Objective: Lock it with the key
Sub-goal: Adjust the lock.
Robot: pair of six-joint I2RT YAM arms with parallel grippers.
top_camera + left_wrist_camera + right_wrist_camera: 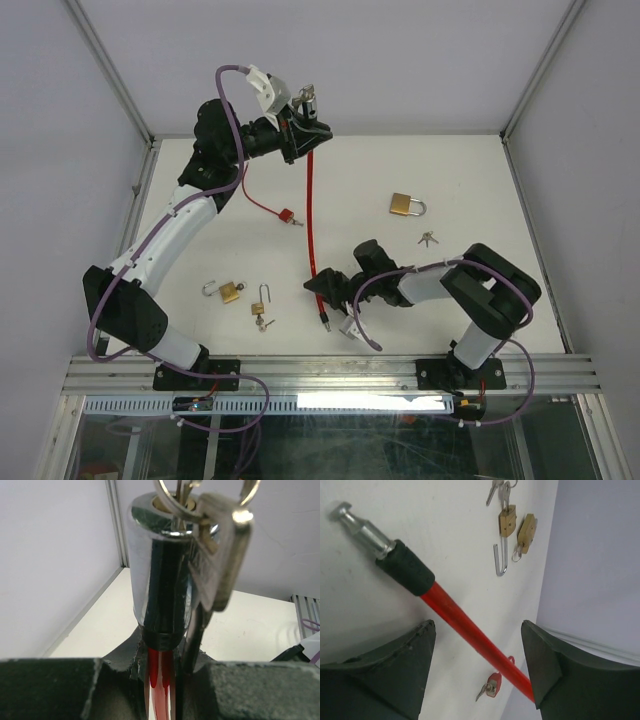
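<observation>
L gripper [156, 686] clamped on lock barrel [160, 565], R gripper [476, 630] open astride cable [457, 612]; a sloppy R grab could swing pin [357, 522] & miss the barrel.

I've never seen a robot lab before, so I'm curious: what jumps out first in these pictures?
A red cable runs down the middle of the table; the left gripper holds its chrome lock cylinder aloft at the far end, keys in it. The right gripper straddles the cable, open, near its metal pin. Brass padlocks lie scattered around.
</observation>
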